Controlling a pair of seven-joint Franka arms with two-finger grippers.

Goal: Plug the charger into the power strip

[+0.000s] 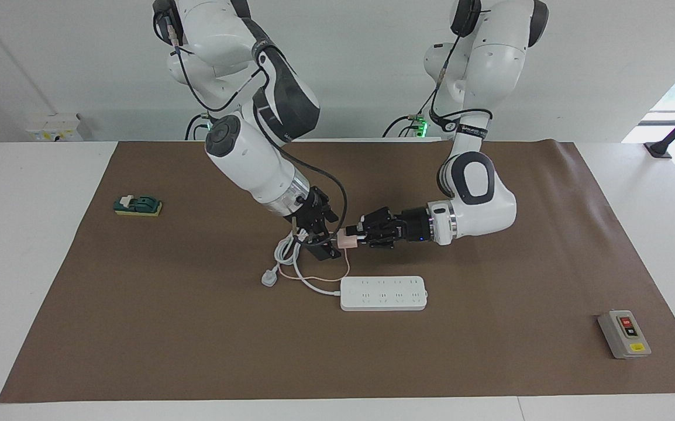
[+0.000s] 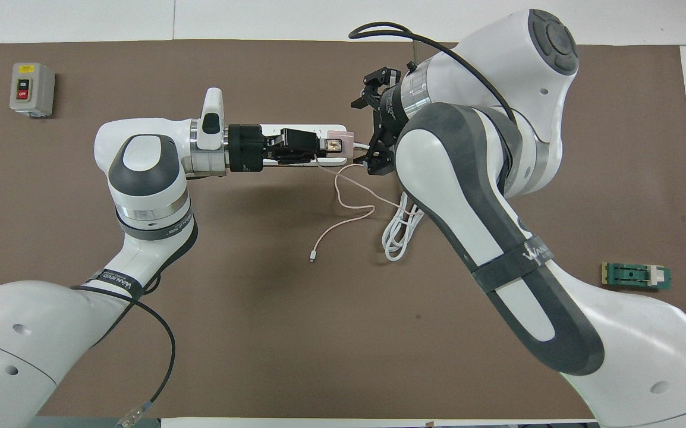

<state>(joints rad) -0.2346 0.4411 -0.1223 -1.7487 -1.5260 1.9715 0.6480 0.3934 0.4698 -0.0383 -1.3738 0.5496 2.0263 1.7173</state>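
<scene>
Nearest the robots, the pink cable (image 2: 343,223) trails across the brown worktop (image 1: 138,327), its tiny connector lying loose beside the coiled white cord (image 2: 399,238).

Above that, both arms meet in the air. The left pincer (image 1: 356,238) reaches in level from the left arm's end and pinches the charger (image 1: 346,240), the pale-pink cube. The right pincer (image 1: 321,248) comes down steeply, right at the cube's other face; its fingers are spread, not pressed on anything. Looks like a handover or regrasp, left arm carrying.

Farther from the robots, the power strip (image 1: 384,293) lies flat, its long axis running along the worktop from one arm's end toward the other. Key relation: the charger hangs above the strip's cord end, not yet over any socket. Judgement: next move needs the cube carried along over the strip, prongs turned downward, then pressed straight in. The left pincer's level grip makes that turn awkward.

Its white plug (image 1: 269,278) lies toward the right arm's end. Grey switch box (image 1: 624,334) and green block (image 1: 138,205) sit well apart, irrelevant.
</scene>
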